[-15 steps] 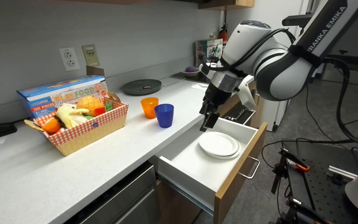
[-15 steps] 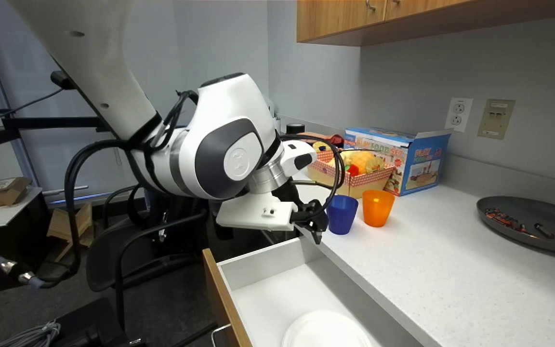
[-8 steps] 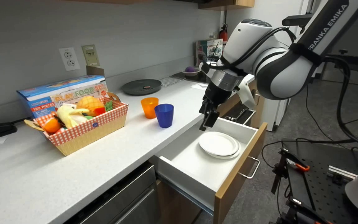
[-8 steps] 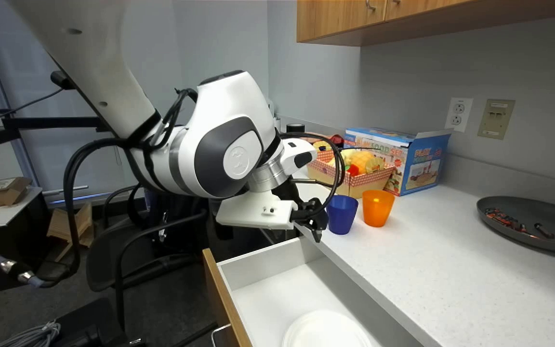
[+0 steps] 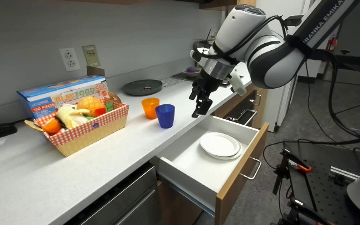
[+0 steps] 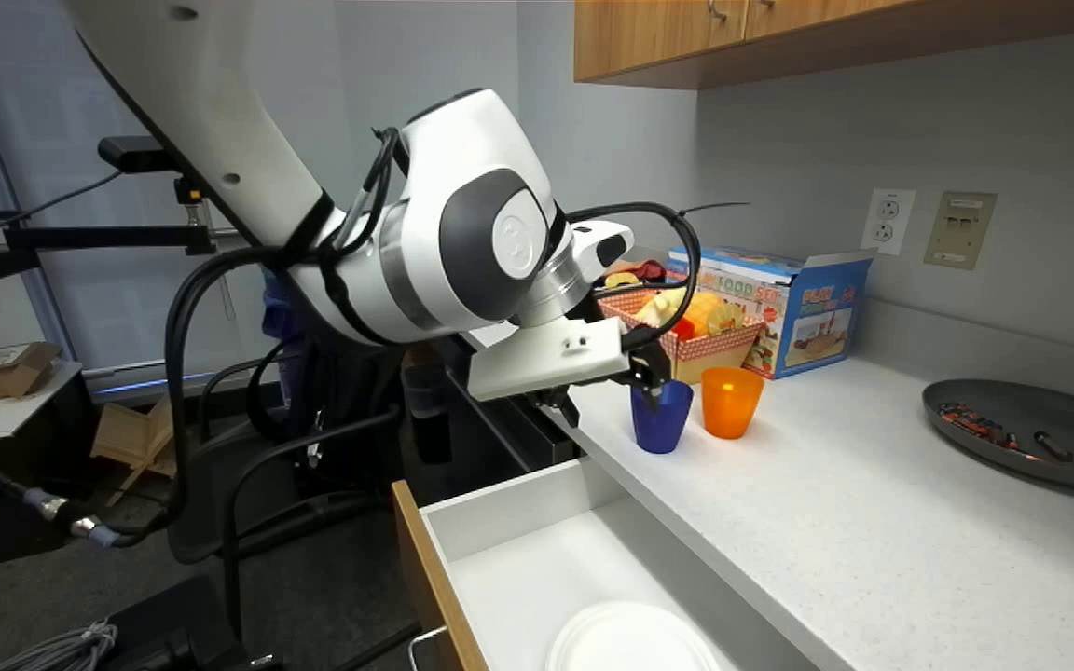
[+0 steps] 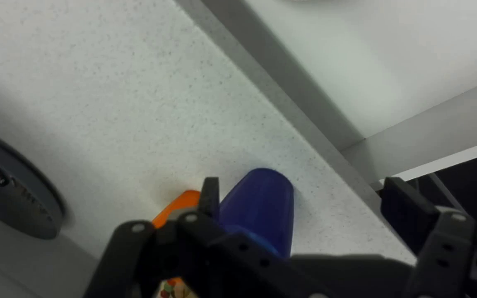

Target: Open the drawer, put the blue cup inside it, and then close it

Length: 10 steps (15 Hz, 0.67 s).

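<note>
Pulled out from under the counter, the drawer (image 5: 195,165) shows its white inside and wood front in an exterior view. The blue cup (image 5: 165,116) stands upright on the counter close to the front edge. Over that edge, to the right of the cup and apart from it, hangs my gripper (image 5: 194,106). In the wrist view the gripper (image 7: 303,186) is wide open, holding nothing. There the blue cup (image 7: 263,203) appears beside the left finger, which partly covers it. The gripper also hides a bit of the blue cup (image 6: 660,429) in an exterior view.
An orange cup (image 5: 149,109) stands right beside the blue one. White plates (image 5: 220,144) lie in the drawer. A basket of play food (image 5: 89,136) and a dark pan (image 5: 136,89) are on the counter.
My gripper has risen and shifted from over the drawer toward the counter and the blue cup, staying open. The drawer and both cups have not moved.
</note>
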Each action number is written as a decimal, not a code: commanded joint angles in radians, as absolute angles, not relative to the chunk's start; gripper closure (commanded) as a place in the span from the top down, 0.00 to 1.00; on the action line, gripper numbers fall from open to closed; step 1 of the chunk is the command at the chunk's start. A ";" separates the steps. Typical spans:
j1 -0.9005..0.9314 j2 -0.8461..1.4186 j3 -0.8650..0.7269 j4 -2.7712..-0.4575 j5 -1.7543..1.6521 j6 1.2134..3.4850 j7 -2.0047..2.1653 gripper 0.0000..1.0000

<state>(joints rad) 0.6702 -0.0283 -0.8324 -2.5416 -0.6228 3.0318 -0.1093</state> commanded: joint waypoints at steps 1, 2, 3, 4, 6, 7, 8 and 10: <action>0.486 -0.087 -0.631 -2.528 -0.636 2.965 -0.257 1.00; 0.463 -0.107 -0.593 -2.544 -0.620 2.964 -0.308 1.00; 0.597 -0.114 -0.712 -2.552 -0.598 2.965 -0.372 1.00; 0.582 -0.118 -0.685 -2.559 -0.563 2.973 -0.434 1.00; 0.615 -0.122 -0.696 -2.559 -0.492 2.965 -0.534 1.00; 0.629 -0.124 -0.700 -2.557 -0.456 2.963 -0.586 1.00; 0.647 -0.125 -0.708 -2.557 -0.410 2.964 -0.651 1.00; 0.665 -0.110 -0.716 -2.532 -0.358 2.960 -0.736 1.00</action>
